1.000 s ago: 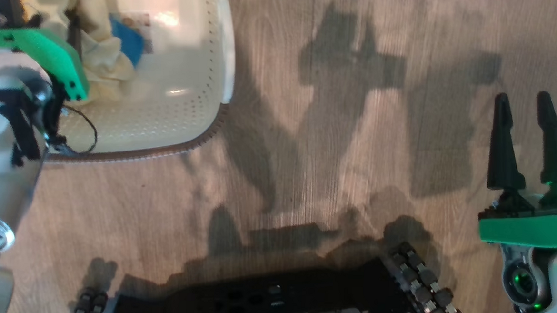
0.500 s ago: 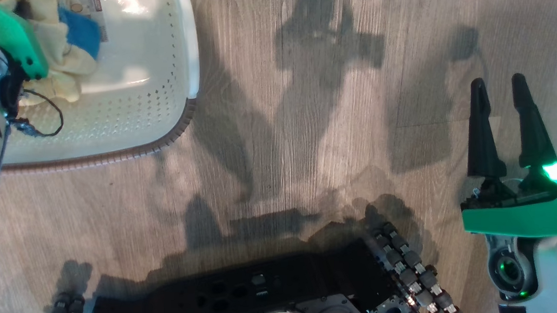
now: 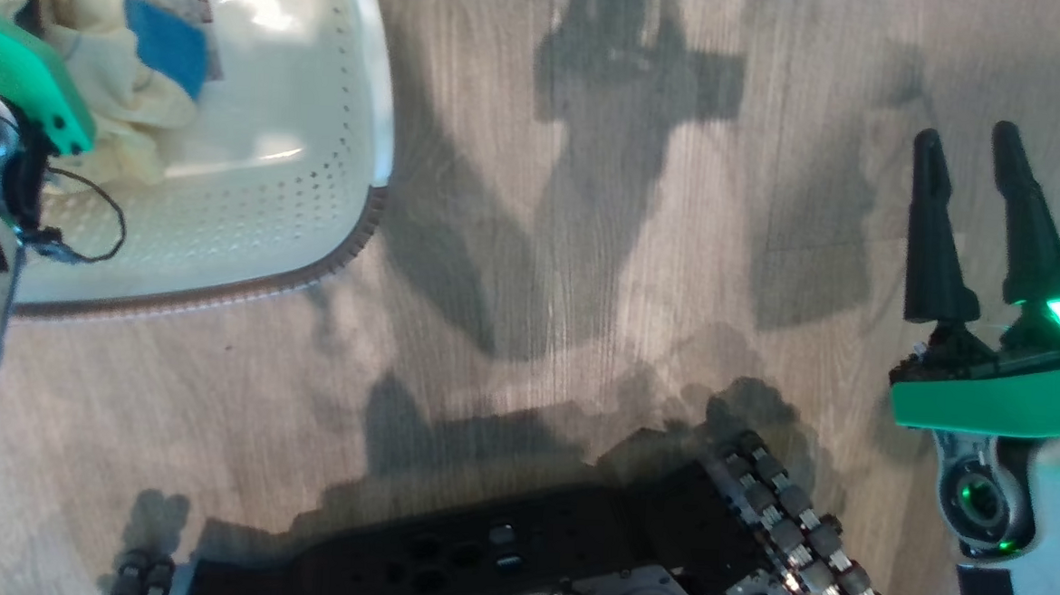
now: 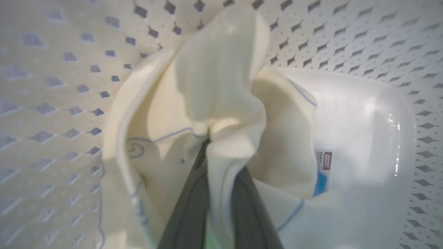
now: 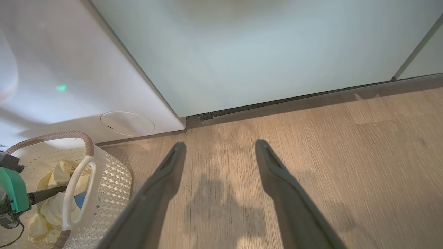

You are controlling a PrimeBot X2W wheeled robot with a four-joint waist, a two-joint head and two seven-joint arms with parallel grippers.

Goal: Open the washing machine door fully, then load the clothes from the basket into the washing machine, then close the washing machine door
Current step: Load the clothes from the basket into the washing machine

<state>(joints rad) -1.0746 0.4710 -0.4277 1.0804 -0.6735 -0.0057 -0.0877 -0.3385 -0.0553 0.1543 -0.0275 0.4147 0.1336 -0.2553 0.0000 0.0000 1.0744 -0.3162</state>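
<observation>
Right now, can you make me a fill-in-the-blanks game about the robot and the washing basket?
1. The left gripper pinches a fold of the pale ____ clothes.
2. The clothes lie ____ the basket.
3. The basket's rim is coloured ____.
4. The right gripper hangs above the wooden floor with its jaws wide ____.

Missing words: yellow; inside; brown; open.
</observation>
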